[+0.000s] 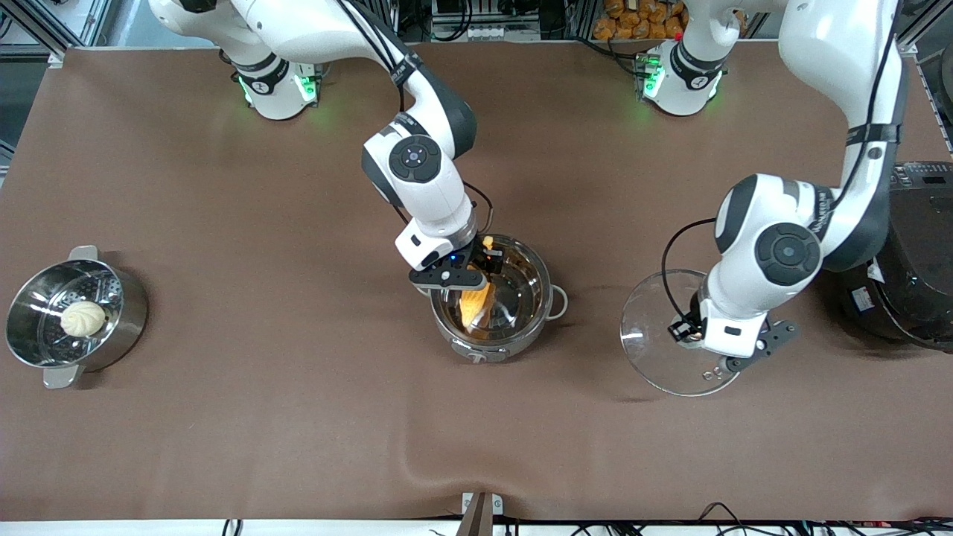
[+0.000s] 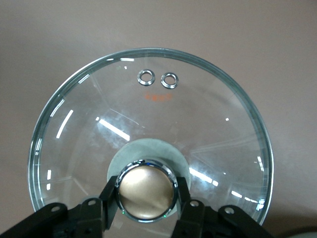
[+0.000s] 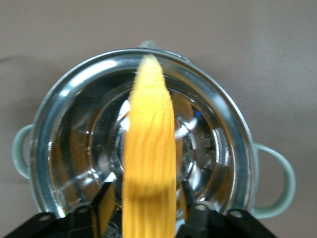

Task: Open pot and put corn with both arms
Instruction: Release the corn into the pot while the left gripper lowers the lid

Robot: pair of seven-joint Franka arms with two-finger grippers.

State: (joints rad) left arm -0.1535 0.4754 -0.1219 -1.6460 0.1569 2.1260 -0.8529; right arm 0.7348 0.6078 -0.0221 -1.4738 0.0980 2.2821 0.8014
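Pot (image 1: 493, 301) open at worktop centre. Right end effector (image 1: 476, 279) releasing corn (image 1: 476, 301) over pot mouth, likely for drop inside. Left end effector (image 1: 707, 339) grips copper knob of glass lid (image 1: 655, 335), parked toward left arm's end, keeping pot clear. Steamer pot (image 1: 112, 327) with bun (image 1: 83, 318) near right arm's end edge; black rice cooker (image 1: 912, 298) at left arm's end edge. Nothing obstructs.
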